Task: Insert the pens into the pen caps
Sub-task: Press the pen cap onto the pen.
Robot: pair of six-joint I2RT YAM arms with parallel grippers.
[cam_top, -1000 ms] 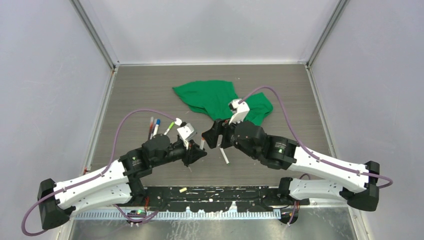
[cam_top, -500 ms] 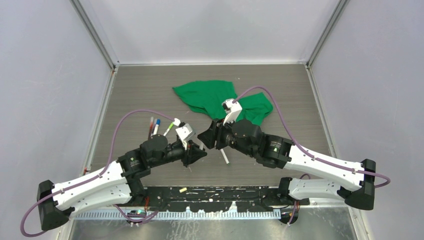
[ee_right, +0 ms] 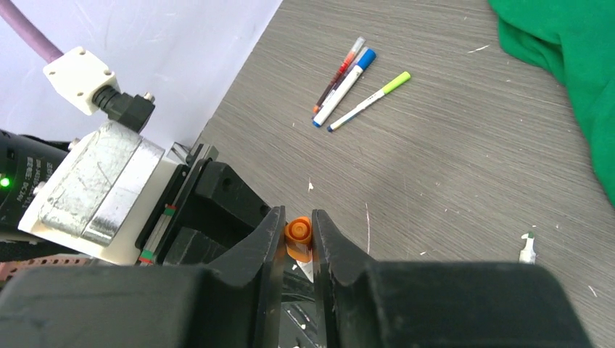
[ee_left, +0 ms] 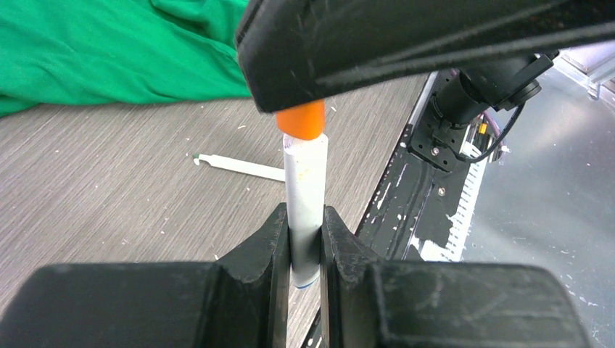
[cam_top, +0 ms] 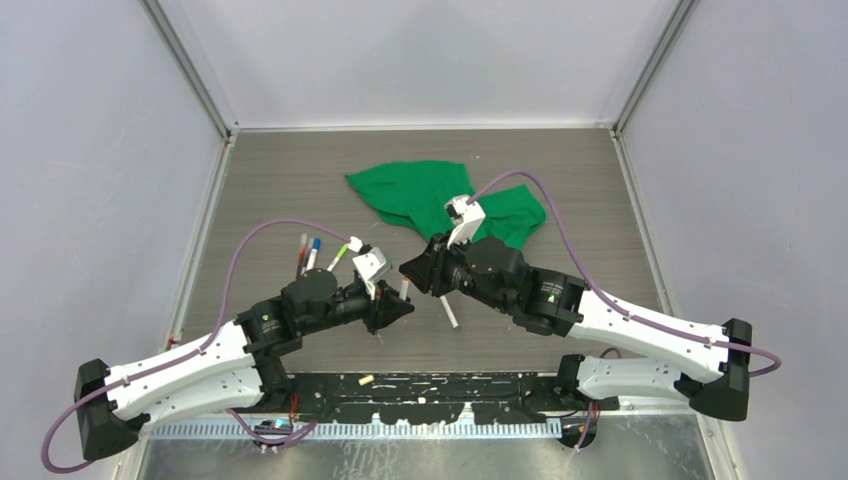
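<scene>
My left gripper (ee_left: 304, 217) is shut on a white-barrelled pen (ee_left: 304, 181) and holds it upright. An orange pen cap (ee_left: 301, 119) sits on the pen's top end. My right gripper (ee_right: 297, 225) comes from the opposite side, shut on this orange cap (ee_right: 298, 233). In the top view the two grippers meet at the table's middle, left gripper (cam_top: 400, 305) below right gripper (cam_top: 410, 272). Four pens lie side by side further left: red (ee_right: 337, 72), dark purplish, blue (ee_right: 344, 87) and yellow-green (ee_right: 368, 100). Another white pen (cam_top: 450, 312) lies flat just right of the grippers.
A crumpled green cloth (cam_top: 430, 195) lies behind the grippers at centre back. A small pale cap-like piece (ee_right: 528, 249) lies on the black base rail. Grey walls (cam_top: 110, 200) close in the table on three sides. The black base rail (cam_top: 440, 395) runs along the near edge.
My right gripper has shut onto the orange cap after standing open a second ago, and it shifted slightly left. The left gripper and its pen have stayed still.
</scene>
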